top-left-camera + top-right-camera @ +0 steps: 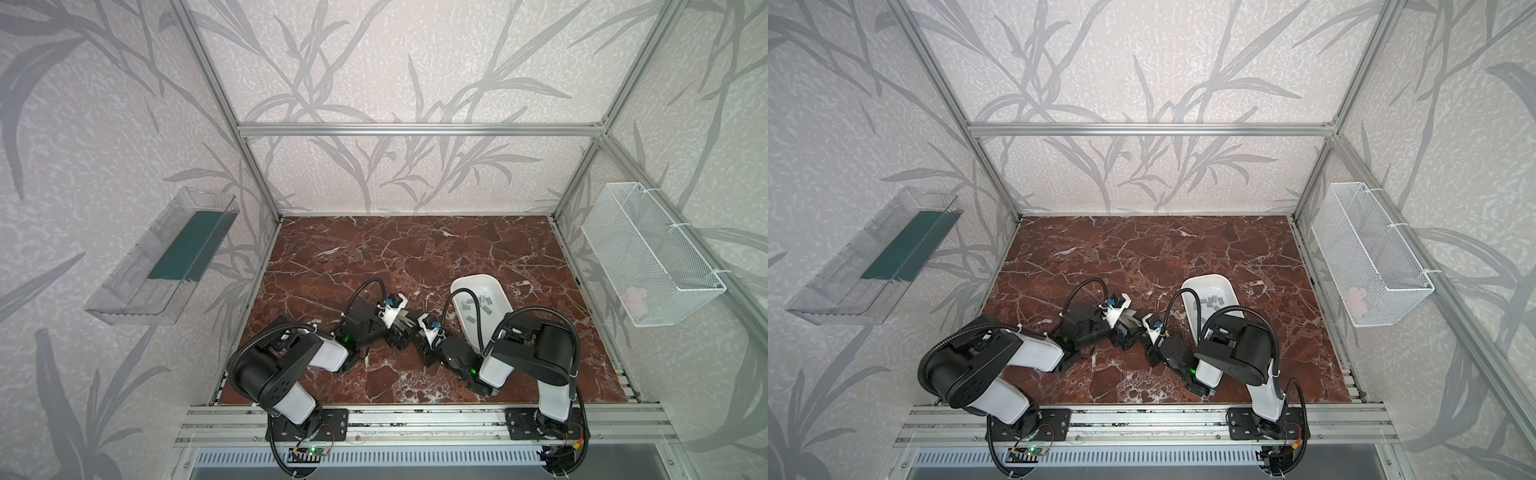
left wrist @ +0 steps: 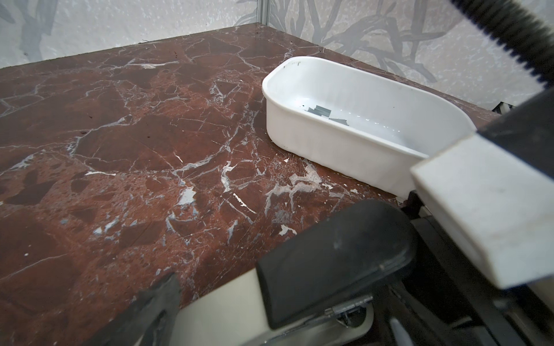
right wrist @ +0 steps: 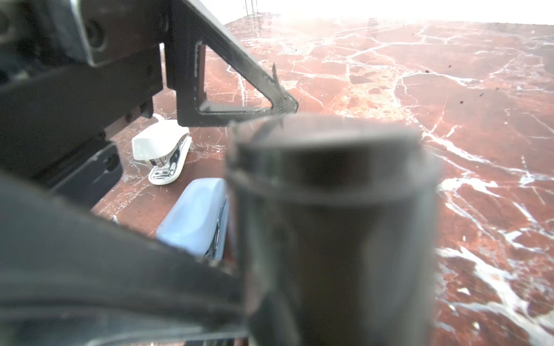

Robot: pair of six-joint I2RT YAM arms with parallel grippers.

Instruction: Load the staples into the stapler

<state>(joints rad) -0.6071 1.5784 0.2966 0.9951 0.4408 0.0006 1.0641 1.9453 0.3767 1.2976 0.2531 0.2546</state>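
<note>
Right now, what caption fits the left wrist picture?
White tub holding grey staples on the red marble table.

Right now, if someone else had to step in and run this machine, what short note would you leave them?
The left end effector and right end effector meet above the table by the staplers; the right is partly open, but whether the left is open or shut is unclear.
The staples lie loose in the white tray on the table's right side.
The white stapler and light blue stapler rest on the table near the end effectors.
Done: no strip visibly loaded.
Left: fetch a strip, load a stapler, close it.
</note>
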